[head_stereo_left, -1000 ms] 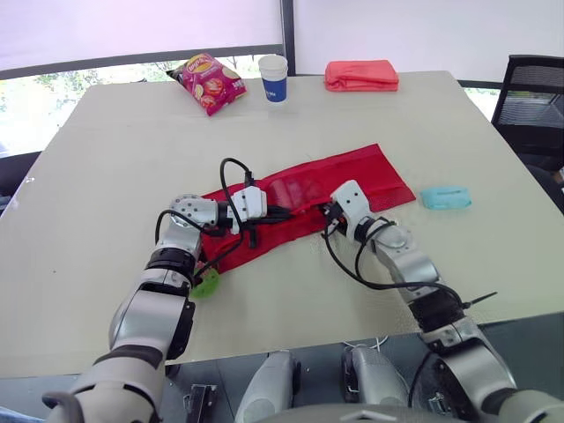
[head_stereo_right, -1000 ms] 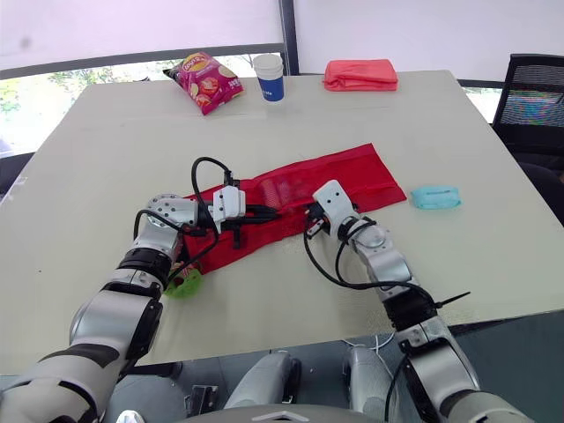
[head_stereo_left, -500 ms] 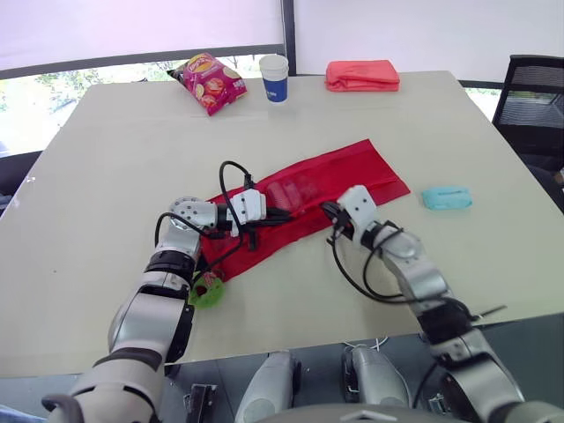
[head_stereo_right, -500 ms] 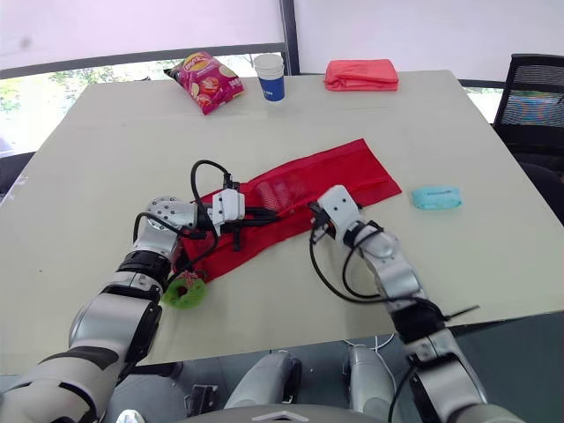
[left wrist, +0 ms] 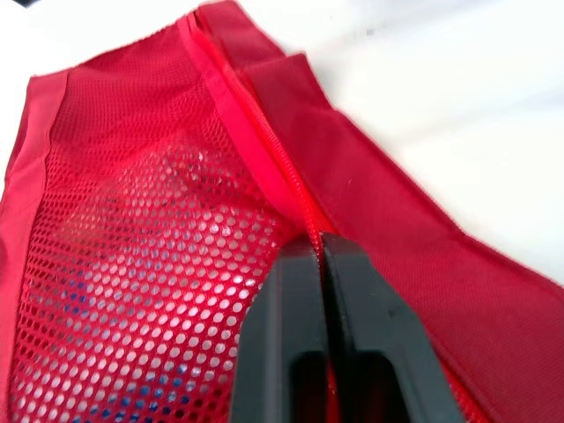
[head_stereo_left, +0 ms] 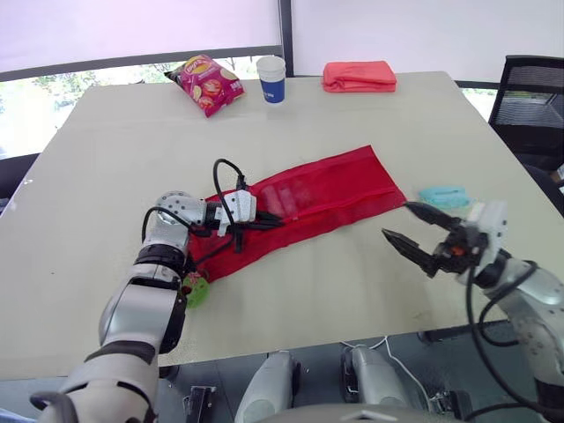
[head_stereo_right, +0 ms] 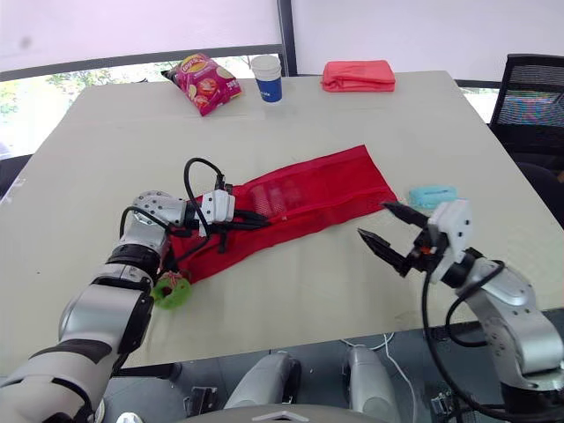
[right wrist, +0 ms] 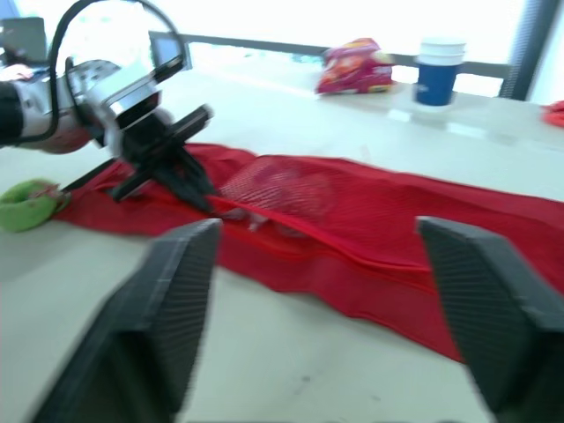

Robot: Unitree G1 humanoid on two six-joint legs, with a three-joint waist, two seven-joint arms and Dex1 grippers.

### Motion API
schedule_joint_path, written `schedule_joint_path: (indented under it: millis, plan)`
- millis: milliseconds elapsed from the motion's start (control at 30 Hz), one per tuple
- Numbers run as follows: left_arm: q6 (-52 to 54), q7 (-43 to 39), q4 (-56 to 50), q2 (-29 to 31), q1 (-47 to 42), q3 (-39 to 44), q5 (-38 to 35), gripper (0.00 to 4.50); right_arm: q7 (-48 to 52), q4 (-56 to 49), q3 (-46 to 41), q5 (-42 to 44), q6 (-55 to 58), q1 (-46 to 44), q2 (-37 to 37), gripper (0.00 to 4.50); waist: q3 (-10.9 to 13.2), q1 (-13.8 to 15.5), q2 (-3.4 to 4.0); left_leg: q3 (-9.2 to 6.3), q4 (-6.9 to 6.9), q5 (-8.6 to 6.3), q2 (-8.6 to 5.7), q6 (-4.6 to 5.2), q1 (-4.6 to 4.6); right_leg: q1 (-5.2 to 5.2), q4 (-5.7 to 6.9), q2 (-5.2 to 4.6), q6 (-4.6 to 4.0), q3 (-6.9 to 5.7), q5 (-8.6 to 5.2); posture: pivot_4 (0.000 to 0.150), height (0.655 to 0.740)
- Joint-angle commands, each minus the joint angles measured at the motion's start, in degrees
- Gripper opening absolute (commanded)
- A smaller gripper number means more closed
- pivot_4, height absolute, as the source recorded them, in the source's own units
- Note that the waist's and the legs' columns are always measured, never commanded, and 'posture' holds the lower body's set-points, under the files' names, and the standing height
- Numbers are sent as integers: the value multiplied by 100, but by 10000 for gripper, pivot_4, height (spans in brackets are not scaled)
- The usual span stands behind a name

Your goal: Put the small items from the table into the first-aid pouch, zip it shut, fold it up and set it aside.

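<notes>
Left claw pinches pouch zipper.

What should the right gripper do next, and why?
Probably swing the open right gripper over to the teal packet and lower onto it. The packet lies on the table outside the red pouch, near that gripper, while the left gripper is shut on the pouch's zipper seam.

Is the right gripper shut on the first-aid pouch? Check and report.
No, the right gripper is open, its two fingers spread wide and clear of the first-aid pouch.
</notes>
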Motion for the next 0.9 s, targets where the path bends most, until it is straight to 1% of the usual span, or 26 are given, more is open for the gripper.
schedule_joint_path:
  millis: [33, 100, 200, 233, 300, 367, 433, 567, 667, 767, 833, 900]
  plan:
    - [-52, 15, 335, 196, -317, 119, 113, 18060, -198, -397, -108, 206, 63, -74, -35, 45000, 0, 21, 0, -1, 0, 0, 1, 0, 1, 0, 1, 0, 0, -1, 0, 1500, 7395]
    - [-41, -11, 348, 179, -429, 165, 77, 28745, -282, -464, -62, 149, 83, -69, -61, 45000, 0, 33, 0, -1, 1, 0, 1, 1, -1, 1, 1, 0, 0, -3, 0, 1500, 7395]
    - [24, -324, 56, 155, -497, 151, -42, 42514, -368, -546, -19, 114, 118, -54, -79, 45000, -1, 55, -1, -2, 6, -4, -5, 7, -6, 1, 0, -5, 1, -4, 0, 1500, 7395]
    - [341, -462, -239, 111, -498, 189, -206, 43970, -389, -577, -29, 132, 138, -54, -94, 45000, -1, 57, -1, -2, 7, -4, -6, 8, -7, 1, 0, -6, 1, -3, 0, 1500, 7395]
    - [1127, -505, -960, 0, -404, 286, -548, 43970, -434, -627, -66, 193, 172, -69, -118, 45000, -1, 56, -1, -3, 8, -5, -7, 9, -10, 1, -1, -7, 1, -4, 0, 1500, 7395]
    - [1812, 44, -2041, -158, -6, 215, -569, 43970, -454, -686, -93, 236, 195, -96, -164, 45000, -2, 47, 0, -4, 8, -5, -6, 9, -12, 0, -1, -8, 1, -4, 0, 1500, 7395]
    - [2333, 928, -3026, -352, 415, 53, -148, 43970, -435, -761, -156, 350, 221, -121, -229, 45000, -3, 39, 2, -2, 8, -5, -5, 9, -7, 2, 0, -10, 1, 1, 0, 1500, 7395]
    - [3416, 1997, -4194, -697, 834, -203, 346, 43970, -333, -863, -327, 529, 242, -2, -399, 45000, -4, 40, 4, -2, 7, -3, -1, 5, -5, 2, 0, -7, 1, 4, 0, 1500, 7395]
    - [3806, 2311, -4396, -809, 997, -582, 778, 43970, -158, -1047, -649, 772, 269, 355, -635, 45000, -5, 74, 4, -2, 7, -4, -3, 6, -7, 2, 0, -7, 2, 2, 0, 1500, 7395]
    - [3833, 2724, -3881, -952, 747, -853, 1183, 43970, 17, -1112, -1130, 736, 188, 790, -913, 45000, -8, 115, 9, 0, 7, -4, -3, 7, -3, 9, -2, -7, 2, 3, 0, 1500, 7395]
    - [3909, 2768, -3582, -1057, 578, -932, 1220, 43970, 113, -1123, -1526, 784, 151, 1099, -1032, 45000, -8, 178, 7, 2, 7, -5, -6, 9, -2, 11, -4, -8, 3, 3, -1, 1500, 7395]
    - [3821, 2763, -3279, -1132, 428, -1003, 1231, 43970, 214, -1113, -1856, 754, 186, 1436, -1152, 45000, -10, 179, 8, 4, 11, -5, -5, 9, -2, 14, -7, -8, 4, 3, -1, 1500, 7395]
